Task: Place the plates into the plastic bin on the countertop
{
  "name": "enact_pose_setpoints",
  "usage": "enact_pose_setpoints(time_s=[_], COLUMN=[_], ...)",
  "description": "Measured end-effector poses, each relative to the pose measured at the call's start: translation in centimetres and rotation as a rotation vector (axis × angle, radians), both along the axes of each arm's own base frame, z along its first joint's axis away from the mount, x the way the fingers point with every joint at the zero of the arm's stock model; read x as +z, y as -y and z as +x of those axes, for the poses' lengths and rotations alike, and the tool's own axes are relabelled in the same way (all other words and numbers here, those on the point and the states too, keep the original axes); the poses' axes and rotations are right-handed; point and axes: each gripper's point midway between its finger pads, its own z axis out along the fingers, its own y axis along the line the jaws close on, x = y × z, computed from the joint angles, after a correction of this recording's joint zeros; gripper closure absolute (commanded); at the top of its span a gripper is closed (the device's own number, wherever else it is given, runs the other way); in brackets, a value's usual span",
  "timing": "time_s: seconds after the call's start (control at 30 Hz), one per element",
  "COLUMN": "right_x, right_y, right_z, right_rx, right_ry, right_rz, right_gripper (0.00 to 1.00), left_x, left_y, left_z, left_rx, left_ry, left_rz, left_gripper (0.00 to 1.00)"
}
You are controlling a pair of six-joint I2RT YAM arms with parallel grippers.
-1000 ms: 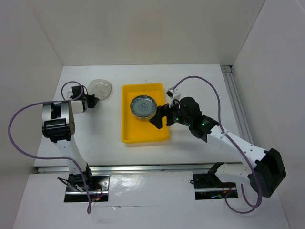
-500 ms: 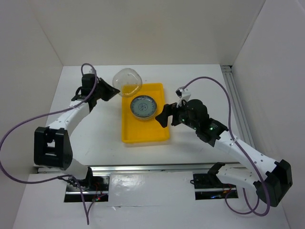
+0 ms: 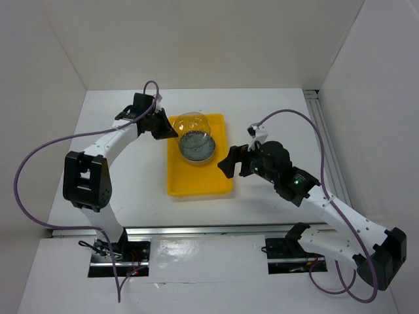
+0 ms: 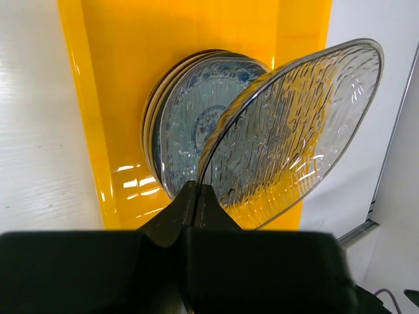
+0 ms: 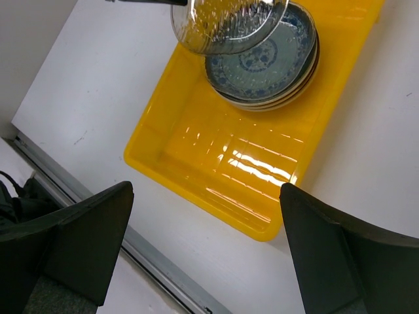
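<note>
Left gripper (image 3: 162, 127) clenched on rim of clear glass plate (image 3: 191, 129). Plate tilted steeply over stack of plates (image 3: 196, 150) in far half of yellow bin (image 3: 200, 186) on bench (image 3: 131, 183). Right gripper (image 3: 227, 163) released, empty, just beside bin's right wall.

Risk: thin edge-only pinch on slick glass, so plate may slip or pivot. Letting go while tilted could make it clatter, chip, or slide off stack.

Left wrist view shows pinch point and stacked rims, which top view hides. Right wrist view shows blue-patterned top plate more clearly.
</note>
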Motion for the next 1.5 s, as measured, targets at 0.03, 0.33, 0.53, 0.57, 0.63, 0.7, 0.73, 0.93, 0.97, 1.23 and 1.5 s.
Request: enact_pose_setpoints(time_s=[0.03,0.33,0.53,0.57,0.63,0.7,0.73,0.93,0.97,1.23,1.5], right_x=[-0.2,-0.4,-0.5,-0.6,-0.8,-1.0,-1.1,-1.7,-1.7,-1.7,-1.8], right_y=[0.1,0.1,0.4,0.5,0.6,0.7,0.7,0.9,0.9,0.9,1.3], right_z=[0.0,-0.3,-0.6,-0.6,-0.7,-0.7,-0.7,-0.8,-0.8,-0.8,-0.8], right_rx=[-0.002,-0.002,-0.006,-0.008,-0.011,-0.014,-0.015,-0.017,-0.018,-0.019,-0.035], right_ry=[-0.004,-0.01,-0.011,-0.013,-0.016,-0.019,-0.021,-0.032,-0.032,-0.032,-0.037], right_rz=[-0.004,-0.012,-0.012,-0.015,-0.02,-0.024,-0.026,-0.037,-0.037,-0.038,-0.057], right_gripper=[0.0,0.0,0.0,0.0,0.0,0.0,0.0,0.0,0.0,0.0,0.0], left_x=[0.4,2.5,-0.9,-1.5,-2.1,-2.3,-2.3,-2.3,-2.3,0.5,13.5], left_y=[0.0,0.0,0.7,0.8,0.9,1.0,1.0,1.0,1.0,2.0,2.9], left_z=[0.0,0.8,0.1,-0.1,-0.4,-0.5,-0.5,-0.5,-0.5,-1.2,-6.8], left_rx=[-0.01,-0.067,-0.094,-0.102,-0.11,-0.113,-0.113,-0.107,-0.107,-0.127,-0.134], left_ry=[0.005,0.035,-0.068,-0.08,-0.099,-0.105,-0.105,-0.104,-0.103,-0.036,0.297], left_rz=[0.007,0.06,0.09,0.098,0.109,0.112,0.112,0.12,0.121,0.115,0.1], left_gripper=[1.0,1.0,1.0,1.0,0.99,0.94,0.9,0.5,0.47,0.17,0.0])
